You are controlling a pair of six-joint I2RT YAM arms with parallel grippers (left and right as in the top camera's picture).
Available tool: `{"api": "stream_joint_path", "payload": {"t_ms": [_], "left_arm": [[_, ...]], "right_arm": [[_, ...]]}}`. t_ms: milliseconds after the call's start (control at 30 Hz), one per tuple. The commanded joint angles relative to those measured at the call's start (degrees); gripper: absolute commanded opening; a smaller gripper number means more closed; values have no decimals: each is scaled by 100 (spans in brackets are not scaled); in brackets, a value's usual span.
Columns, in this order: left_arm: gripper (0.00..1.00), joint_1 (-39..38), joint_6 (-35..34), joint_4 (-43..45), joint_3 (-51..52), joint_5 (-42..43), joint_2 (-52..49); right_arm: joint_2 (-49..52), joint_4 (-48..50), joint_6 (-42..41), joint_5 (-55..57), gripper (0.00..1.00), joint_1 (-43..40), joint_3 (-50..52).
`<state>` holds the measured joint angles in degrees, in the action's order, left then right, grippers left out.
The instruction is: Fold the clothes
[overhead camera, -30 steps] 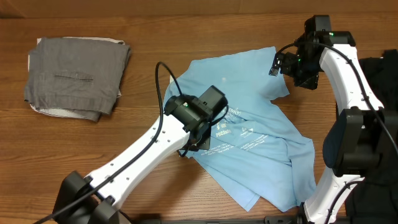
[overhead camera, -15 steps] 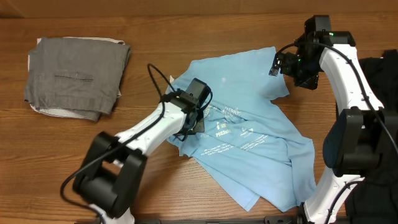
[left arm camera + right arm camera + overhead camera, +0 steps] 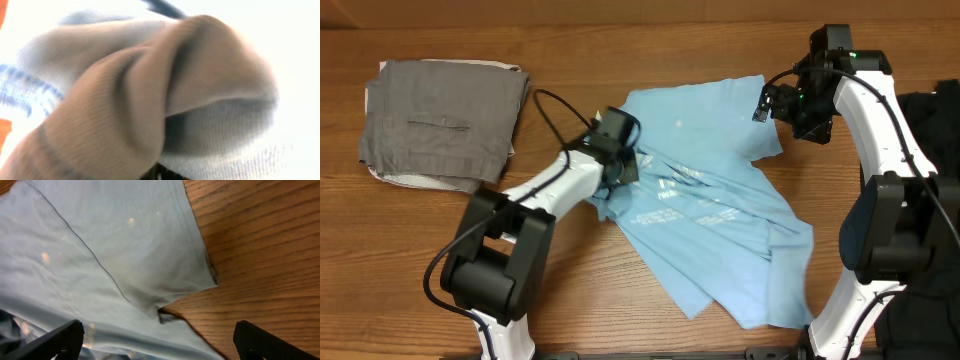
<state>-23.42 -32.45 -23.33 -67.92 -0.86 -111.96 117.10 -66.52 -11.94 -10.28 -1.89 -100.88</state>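
**Left gripper pinching shirt edge, right gripper wide over far corner**

Nearest the arm bases, the light blue T-shirt (image 3: pixel 720 230) lies crumpled on the wooden table (image 3: pixel 570 310). One corner points toward the near edge and loose folds are stacked along its near-right side. Small white text (image 3: pixel 685 205) faces up approx. mid-shirt, running diagonally.

A bit farther back, the left gripper (image 3: pixel 620 165) sits on the shirt's left edge w/ jaws all but closed on a bunch of cloth. The left wrist cam is filled by a blurred fold of fabric right at the lens, so the fingers are hidden there. Blue lettering (image 3: pixel 22 92) and an orange patch (image 3: pixel 4 131) show at that view's left margin. A black cable (image 3: pixel 552 108) loops up from the left arm over bare wood.

Farther back on the right, the right gripper (image 3: pixel 767 103) is over the shirt's far-right corner, jaws at full spread, nothing between them. In the right wrist cam both black fingertips (image 3: pixel 65 340) stand far apart low in the pic. Beyond them are the shirt's hem (image 3: pixel 192 235), a dark seam (image 3: pixel 85 250) and bare wood beside the cloth. The tips don't touch the fabric.

At the far left, well apart from the shirt, sits a folded grey garment (image 3: pixel 445 120) w/ a white layer (image 3: pixel 415 182) peeking out underneath.
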Motion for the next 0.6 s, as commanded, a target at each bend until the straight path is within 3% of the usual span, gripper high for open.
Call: {"api": "stream_joint_path", "payload": {"t_ms": [0,167,267,400,567], "left_arm": [[12,472,122,428,103,302,-385],[11,743,643,415,-396,1471,-337],[30,765,922,-422,-1005,1248,-184],[47,767,946,-2341,-2068,514,262],[51,804,409,-3681,-2251,487,376]], "right_arm": [[-146,24,-2,-33,100,-20,-96],[-146,22,-2,-33,100,-20,-96],[-146,24,-2,-33,100,-20,-96],[-146,24,-2,-31,100,-20,-96],[-146,22,-2,-31,100,-20,-96]]}}
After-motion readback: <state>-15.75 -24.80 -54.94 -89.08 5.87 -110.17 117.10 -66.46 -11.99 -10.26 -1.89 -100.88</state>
